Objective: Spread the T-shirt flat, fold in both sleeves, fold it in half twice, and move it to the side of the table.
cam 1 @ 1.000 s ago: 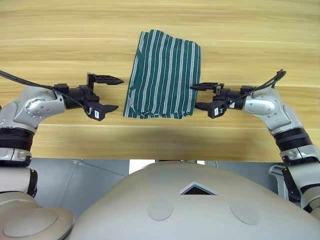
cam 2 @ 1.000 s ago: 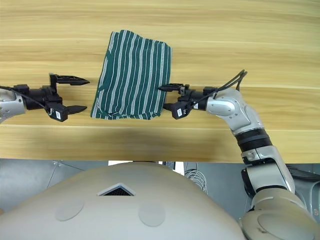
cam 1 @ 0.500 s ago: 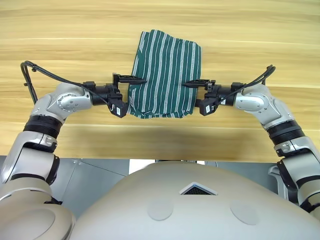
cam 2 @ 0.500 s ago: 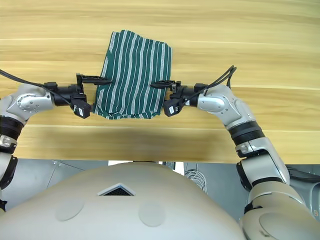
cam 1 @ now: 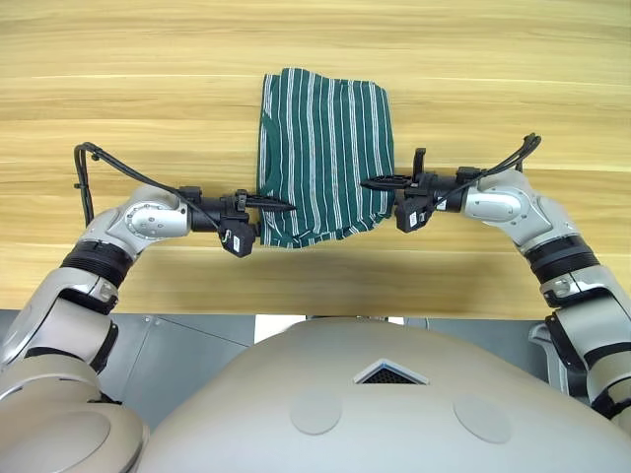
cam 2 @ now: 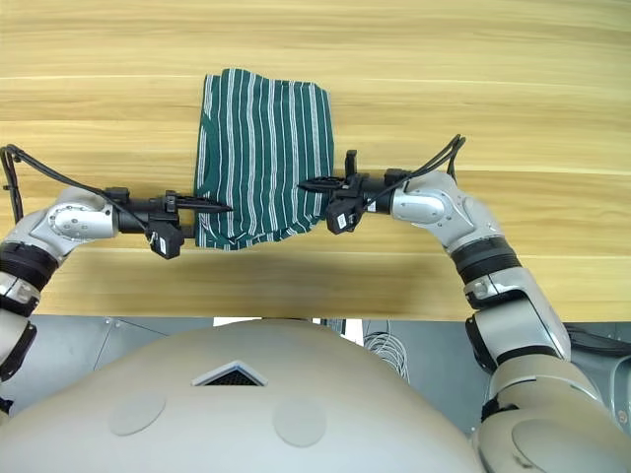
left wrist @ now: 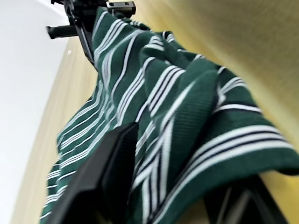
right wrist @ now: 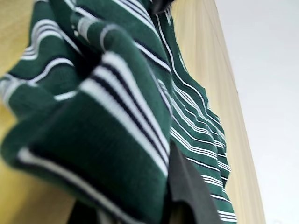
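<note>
As left fingers & right fingers pinch it, folded green-striped T-shirt bunches.

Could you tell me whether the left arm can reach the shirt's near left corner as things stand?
Likely yes: the left gripper sits at that corner of the shirt with cloth between its fingers, and the right gripper holds the opposite corner, out of its way.

Item count:
- One green-and-white striped T-shirt, folded, upper centre of the frame
- One wooden table
- Two grippers, two fingers each: left gripper at centre left, right gripper at centre right
- Two black cables, one looping off each arm: left cable, right cable
</note>
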